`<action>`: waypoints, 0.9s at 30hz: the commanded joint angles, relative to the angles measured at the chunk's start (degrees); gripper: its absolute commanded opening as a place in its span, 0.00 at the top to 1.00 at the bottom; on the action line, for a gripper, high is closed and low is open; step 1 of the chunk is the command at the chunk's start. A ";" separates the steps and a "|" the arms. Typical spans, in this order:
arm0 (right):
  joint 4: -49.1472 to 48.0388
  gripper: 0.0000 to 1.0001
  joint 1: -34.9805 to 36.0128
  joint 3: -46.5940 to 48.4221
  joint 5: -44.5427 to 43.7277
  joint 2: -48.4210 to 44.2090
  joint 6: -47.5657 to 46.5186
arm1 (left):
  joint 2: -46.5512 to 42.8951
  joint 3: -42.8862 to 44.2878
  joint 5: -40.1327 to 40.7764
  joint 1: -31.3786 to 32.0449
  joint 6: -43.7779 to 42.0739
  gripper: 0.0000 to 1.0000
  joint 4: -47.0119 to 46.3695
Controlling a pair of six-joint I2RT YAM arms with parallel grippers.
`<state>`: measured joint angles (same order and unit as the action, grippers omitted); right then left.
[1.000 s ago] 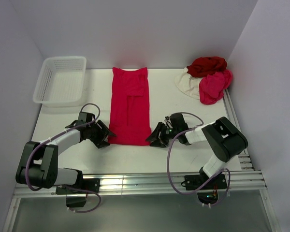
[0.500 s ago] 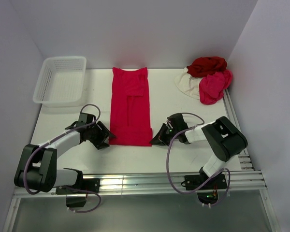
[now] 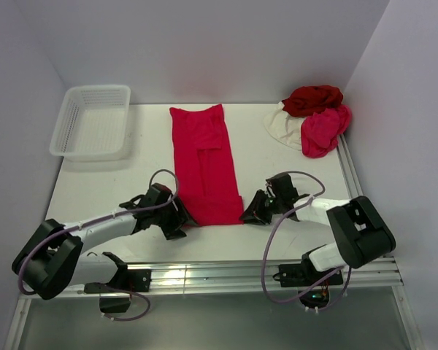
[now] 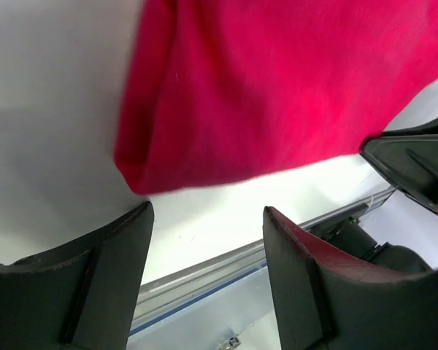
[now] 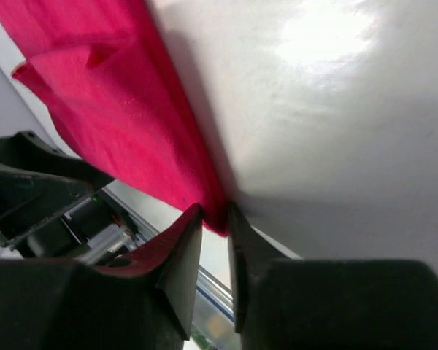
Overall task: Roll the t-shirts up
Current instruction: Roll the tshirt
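The crimson t-shirt [image 3: 204,164] lies flat on the white table [image 3: 277,171], in the middle, folded lengthwise into a long narrow strip. The strip runs from the far edge of the table toward the arms and is a little tilted, with its near end more to the right than its far end.

The left arm [image 3: 102,222] reaches low over the table to the near left corner of the strip. The left jaws are spread wide. In the left wrist view the two dark fingers [image 4: 95,284] stand apart and only bare table shows between them. The rounded, folded corner of the cloth lies just beyond the fingertips, and I cannot tell if it touches them.

The right arm [image 3: 328,208] reaches to the near right corner of the strip. The right jaws are almost pressed together and pinch the edge of the crimson cloth. In the right wrist view a small piece of the hem sits between the two fingertips [image 5: 186,230].

Three more shirts lie in a loose pile at the far right corner of the table: a dark red t-shirt [image 3: 312,98] on top, a pink t-shirt [image 3: 325,130] beside it and a cream white t-shirt [image 3: 281,124] partly under them. A white mesh basket [image 3: 93,120] stands at the far left corner, well apart from the crimson strip.
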<state>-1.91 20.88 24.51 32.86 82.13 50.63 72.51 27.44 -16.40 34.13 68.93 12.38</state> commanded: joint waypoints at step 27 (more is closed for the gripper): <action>-9.77 0.46 -0.14 -11.77 -4.92 -9.36 15.99 | -17.57 -16.37 11.92 0.24 19.76 0.59 -8.43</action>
<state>-11.64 20.73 13.76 32.42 72.38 65.34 56.14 12.73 -6.85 36.03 86.83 5.37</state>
